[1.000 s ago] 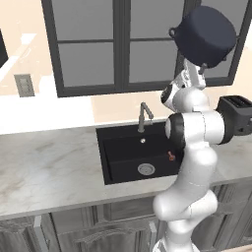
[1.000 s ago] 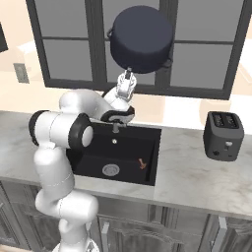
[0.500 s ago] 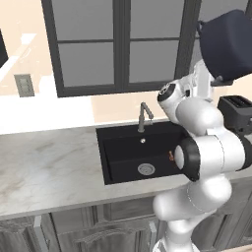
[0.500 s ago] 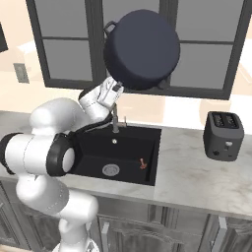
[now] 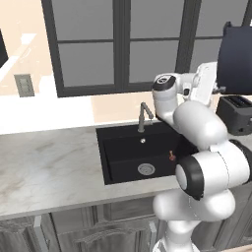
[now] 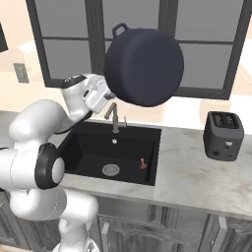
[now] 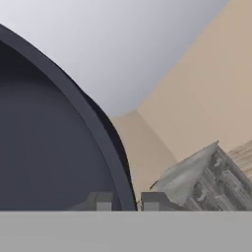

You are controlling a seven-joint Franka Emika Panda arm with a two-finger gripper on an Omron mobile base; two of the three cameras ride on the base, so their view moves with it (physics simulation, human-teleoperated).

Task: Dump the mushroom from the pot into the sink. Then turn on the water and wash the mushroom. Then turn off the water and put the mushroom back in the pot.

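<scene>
The dark navy pot [image 6: 143, 67] hangs high in front of the window, tipped on its side with its base toward the right base camera. At the left base view's right edge the pot [image 5: 238, 59] is partly cut off. My gripper [image 6: 109, 94] is shut on the pot's rim. In the hand view the rim of the pot [image 7: 44, 147] runs between the two tips of my gripper [image 7: 127, 202]. The small reddish mushroom [image 6: 143, 164] lies on the floor of the black sink [image 6: 88, 152], right of the drain. It is the same mushroom [image 5: 172, 156] that sits low in the sink [image 5: 123, 157] beside my arm.
A grey faucet [image 6: 114, 118] stands at the sink's back edge, below the pot. A black toaster [image 6: 224, 135] sits on the marble counter [image 6: 197, 172] to the right. Dark-framed windows run behind, and a wall outlet [image 5: 23, 84] is at the far left.
The arm has swung the pot to the right, lower and nearer the cameras, turning its base toward the right base view. The mushroom has stayed in the sink.
</scene>
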